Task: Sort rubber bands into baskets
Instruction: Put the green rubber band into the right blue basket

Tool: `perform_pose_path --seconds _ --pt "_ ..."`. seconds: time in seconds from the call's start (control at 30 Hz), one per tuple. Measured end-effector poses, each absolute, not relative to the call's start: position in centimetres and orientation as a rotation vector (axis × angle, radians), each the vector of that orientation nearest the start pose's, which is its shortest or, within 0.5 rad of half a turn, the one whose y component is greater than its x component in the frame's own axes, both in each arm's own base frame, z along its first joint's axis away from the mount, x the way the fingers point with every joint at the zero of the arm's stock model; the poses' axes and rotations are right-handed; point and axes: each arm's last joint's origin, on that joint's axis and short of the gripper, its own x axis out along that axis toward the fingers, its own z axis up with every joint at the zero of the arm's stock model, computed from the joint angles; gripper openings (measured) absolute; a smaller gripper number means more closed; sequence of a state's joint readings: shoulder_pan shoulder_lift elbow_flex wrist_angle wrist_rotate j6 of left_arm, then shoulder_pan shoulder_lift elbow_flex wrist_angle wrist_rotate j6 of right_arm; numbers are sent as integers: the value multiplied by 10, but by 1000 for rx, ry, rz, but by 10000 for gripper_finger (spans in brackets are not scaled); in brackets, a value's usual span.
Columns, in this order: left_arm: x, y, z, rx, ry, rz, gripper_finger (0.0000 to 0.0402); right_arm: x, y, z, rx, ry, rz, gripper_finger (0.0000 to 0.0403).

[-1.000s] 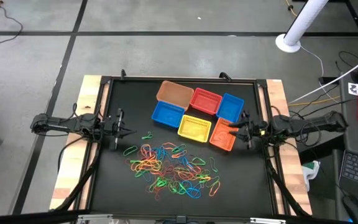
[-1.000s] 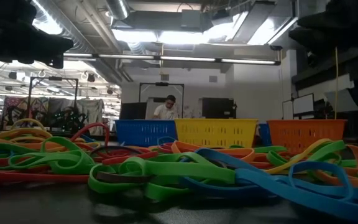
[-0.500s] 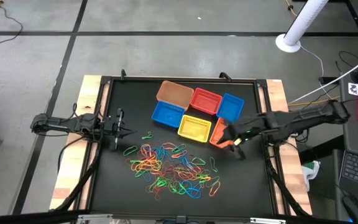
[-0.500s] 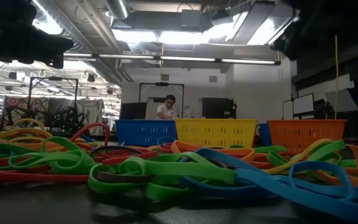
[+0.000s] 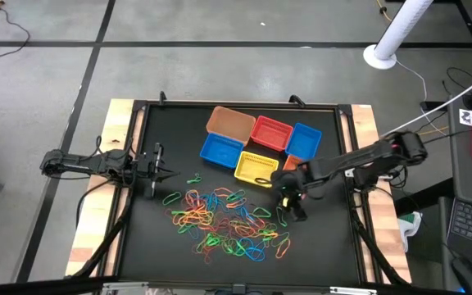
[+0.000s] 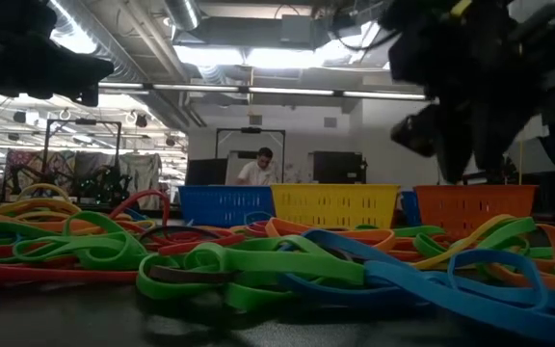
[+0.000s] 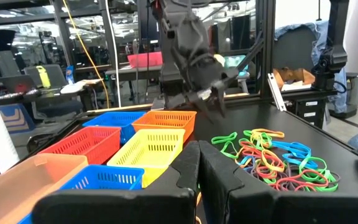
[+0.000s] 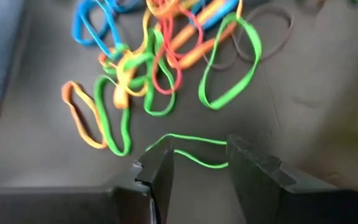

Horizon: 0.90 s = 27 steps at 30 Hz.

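Observation:
Many coloured rubber bands (image 5: 228, 223) lie in a loose heap on the black table, toward its near side. Behind them stand the baskets: tan-orange (image 5: 229, 123), red (image 5: 270, 133), two blue (image 5: 304, 139) (image 5: 220, 150), yellow (image 5: 256, 168) and orange (image 5: 292, 162), the last partly hidden under my right arm. My right gripper (image 5: 295, 211) hangs open above the heap's right edge, slanting down. In the right wrist view a thin green band (image 8: 194, 149) lies on the table below the gap between its fingers. My left gripper (image 5: 164, 172) rests shut at the table's left side, pointing level.
The table has a raised black rim (image 5: 138, 164) set in a wooden frame. Bare table shows left of the heap and along the near edge. In the low view a person (image 6: 258, 169) sits far off in the room behind the baskets.
My right arm has swung out from the table's right edge toward the middle and the near side. Its gripper has tipped from level to slanting down over the heap's right edge and has stayed open. The bands and baskets have not moved.

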<state>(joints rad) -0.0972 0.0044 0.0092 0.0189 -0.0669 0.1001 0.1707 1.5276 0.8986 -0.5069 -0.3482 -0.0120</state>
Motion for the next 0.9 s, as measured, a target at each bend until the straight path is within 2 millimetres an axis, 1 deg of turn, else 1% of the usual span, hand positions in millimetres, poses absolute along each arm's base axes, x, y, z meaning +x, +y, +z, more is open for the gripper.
perform_pose_path --seconds 0.2,0.47,0.6,0.7,0.8,0.9 --pt "97 -8 168 98 -25 -29 4 281 57 169 56 1202 407 150" --pt "97 -8 168 98 -25 -30 4 283 55 163 -29 1215 370 150" --pt "97 -8 168 98 -25 -30 4 283 55 163 -30 1214 370 150" --pt "97 -8 168 98 -25 -29 4 282 62 163 -52 1215 384 150" --pt "97 -8 168 99 -25 -29 4 280 73 159 -94 1226 427 150" --pt "97 -8 168 99 -25 -29 4 280 83 156 -153 1212 413 150"
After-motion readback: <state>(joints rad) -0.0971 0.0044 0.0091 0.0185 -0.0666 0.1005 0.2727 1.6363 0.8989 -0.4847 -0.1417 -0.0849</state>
